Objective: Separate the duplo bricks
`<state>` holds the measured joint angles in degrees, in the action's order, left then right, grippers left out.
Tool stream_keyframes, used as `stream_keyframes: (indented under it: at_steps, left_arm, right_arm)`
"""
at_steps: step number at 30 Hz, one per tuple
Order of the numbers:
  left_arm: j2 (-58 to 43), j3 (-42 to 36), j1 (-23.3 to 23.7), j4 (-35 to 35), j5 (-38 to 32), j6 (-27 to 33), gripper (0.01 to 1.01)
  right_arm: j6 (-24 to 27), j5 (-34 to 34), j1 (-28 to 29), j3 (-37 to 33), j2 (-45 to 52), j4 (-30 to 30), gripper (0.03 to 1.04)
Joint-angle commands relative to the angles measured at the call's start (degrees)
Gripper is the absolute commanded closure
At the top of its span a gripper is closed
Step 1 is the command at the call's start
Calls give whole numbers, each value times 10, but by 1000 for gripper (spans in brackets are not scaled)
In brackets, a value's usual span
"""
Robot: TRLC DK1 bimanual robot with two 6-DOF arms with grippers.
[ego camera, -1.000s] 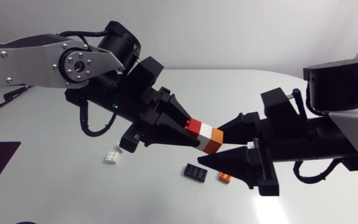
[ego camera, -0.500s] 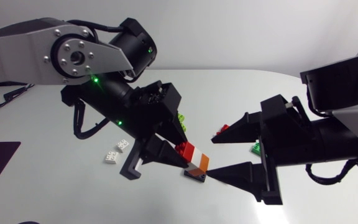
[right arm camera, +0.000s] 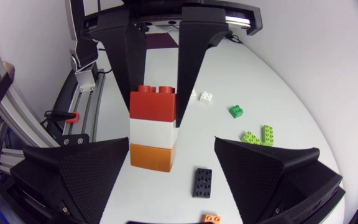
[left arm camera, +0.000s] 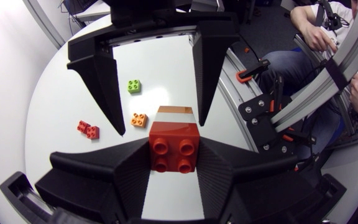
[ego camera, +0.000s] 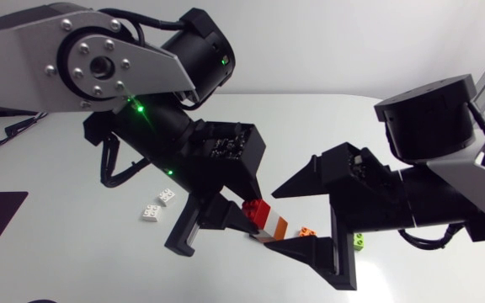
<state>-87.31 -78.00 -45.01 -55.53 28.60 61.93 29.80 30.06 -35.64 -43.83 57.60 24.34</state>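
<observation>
Above the bench point(ego camera: 352, 126) near its front edge, my right claw point(right arm camera: 171, 144) has let go and spread wide, leaving the red-white-orange brick stack point(right arm camera: 153, 129) unsplit, pinched by my left claw point(left arm camera: 174, 155) alone.

Left hand point(left arm camera: 174, 152) clamped on brick stack point(right arm camera: 153, 127), right hand point(right arm camera: 171, 149) spread, seemingly not touching
</observation>
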Motion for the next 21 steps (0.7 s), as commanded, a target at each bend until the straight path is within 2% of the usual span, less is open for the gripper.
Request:
stream_keyframes:
  at_steps: [1,7,10,17,19,21]
  left_arm:
    - [-1,-19,-4,-4,0,11,739]
    - [-4,-18,-5,5,1,7,739]
    - [-5,-15,-9,13,1,6,739]
    - [-3,-8,-9,19,0,6,739]
    - [-1,-6,-9,19,-2,7,739]
    - [0,-4,-10,19,-4,8,736]
  right_arm:
    - [-5,-3,-4,3,9,-11,97]
    - [-29,-14,-19,20,14,-39,143]
    - [-38,-19,-26,27,16,-52,223]
    - [-41,-22,-28,33,9,-54,656]
    - [-41,-22,-28,35,8,-54,749]
    - [-41,-22,-28,36,6,-53,754]
